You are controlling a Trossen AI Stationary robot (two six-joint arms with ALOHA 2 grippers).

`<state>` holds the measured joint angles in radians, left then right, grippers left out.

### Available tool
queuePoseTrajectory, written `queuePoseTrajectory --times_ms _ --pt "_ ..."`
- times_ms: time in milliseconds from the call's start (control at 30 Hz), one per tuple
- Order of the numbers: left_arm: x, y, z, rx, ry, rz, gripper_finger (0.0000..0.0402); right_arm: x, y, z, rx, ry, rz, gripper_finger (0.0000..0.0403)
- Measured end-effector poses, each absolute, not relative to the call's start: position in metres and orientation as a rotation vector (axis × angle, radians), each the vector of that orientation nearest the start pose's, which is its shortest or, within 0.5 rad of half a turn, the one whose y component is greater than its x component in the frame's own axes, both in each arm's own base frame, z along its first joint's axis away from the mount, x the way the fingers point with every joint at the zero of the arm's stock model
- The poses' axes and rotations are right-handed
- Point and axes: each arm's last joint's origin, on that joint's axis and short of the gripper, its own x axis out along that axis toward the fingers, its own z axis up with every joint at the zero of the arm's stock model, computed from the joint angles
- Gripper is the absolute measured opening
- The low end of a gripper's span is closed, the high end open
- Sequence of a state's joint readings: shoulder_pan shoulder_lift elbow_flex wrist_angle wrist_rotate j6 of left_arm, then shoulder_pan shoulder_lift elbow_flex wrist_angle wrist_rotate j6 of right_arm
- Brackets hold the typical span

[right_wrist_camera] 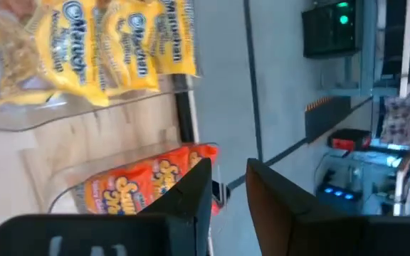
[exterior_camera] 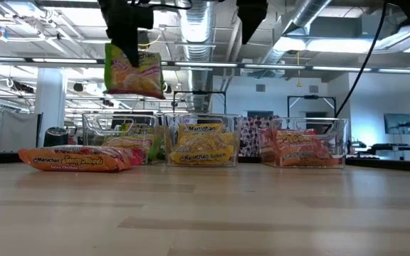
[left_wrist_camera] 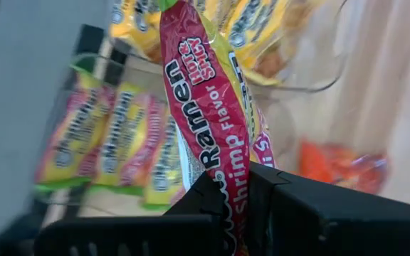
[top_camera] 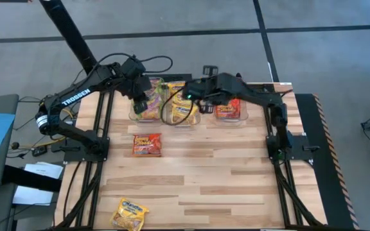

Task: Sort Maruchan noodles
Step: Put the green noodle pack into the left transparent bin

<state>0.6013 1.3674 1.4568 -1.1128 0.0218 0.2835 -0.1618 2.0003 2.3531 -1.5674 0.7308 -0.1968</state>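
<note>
Most of the sorting looks done. The left gripper (top_camera: 140, 102) is holding a green-and-pink packet (exterior_camera: 133, 71) in the air, fingers pinched tight on it, right over the left bin (exterior_camera: 91, 131) at the table's (top_camera: 223, 186) far edge, where more green-and-pink packets are lying. The middle bin (exterior_camera: 228, 139) is holding yellow packets, and the right bin (exterior_camera: 337, 139) is holding red-orange ones. The right gripper (right_wrist_camera: 228, 186) is hanging above the gap between the middle and right bins with its fingers a little apart, holding nothing. Two packets are waiting on the bare table: a red-orange packet (top_camera: 147, 144) near the bins and a yellow packet (top_camera: 130, 213) by the near edge (the left corner). The arms are hiding part of the bins, so counting every packet is hard.
</note>
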Motion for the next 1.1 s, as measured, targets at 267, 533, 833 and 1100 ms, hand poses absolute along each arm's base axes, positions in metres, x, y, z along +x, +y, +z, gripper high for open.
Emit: queuePoseTrajectory --times_ms 267,533,833,1100 --pt "0.21 0.157 0.356 0.18 1.109 0.221 0.0004 0.343 -0.094 0.416 -0.36 1.229 -0.658 0.0111" --pt "0.214 0.166 0.337 0.226 1.233 0.086 0.0004 0.343 -0.098 0.414 -0.338 1.243 -0.617 0.0111" --pt "0.228 0.176 0.308 0.144 1.344 0.003 0.0004 0.343 -0.098 0.414 -0.335 1.243 -0.605 0.0111" --pt "0.242 0.187 0.288 0.146 1.366 -0.039 0.0004 0.343 -0.098 0.414 -0.334 1.242 -0.605 0.0111"
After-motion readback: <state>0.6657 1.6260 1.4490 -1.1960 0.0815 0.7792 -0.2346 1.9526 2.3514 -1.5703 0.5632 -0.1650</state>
